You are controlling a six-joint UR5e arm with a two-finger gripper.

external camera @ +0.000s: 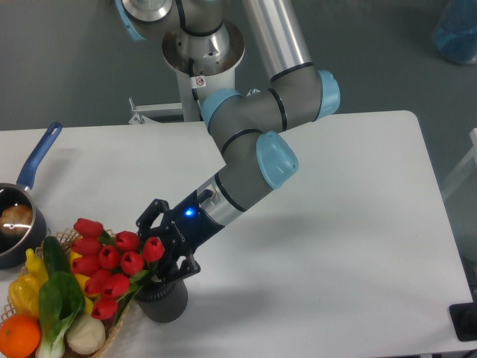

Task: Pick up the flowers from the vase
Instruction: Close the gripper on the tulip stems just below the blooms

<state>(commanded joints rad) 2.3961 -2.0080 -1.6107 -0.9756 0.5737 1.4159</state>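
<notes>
Gripper sits at the flowers just above the vase (can't tell if jaws are closed). Pinch stems, lift straight up.

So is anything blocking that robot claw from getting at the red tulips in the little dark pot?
Nothing visible does. The end effector is already right at the bunch of red tulips, just above the short dark grey ribbed vase. The wicker basket of vegetables sits beside them, left of the vase, not between.
</notes>
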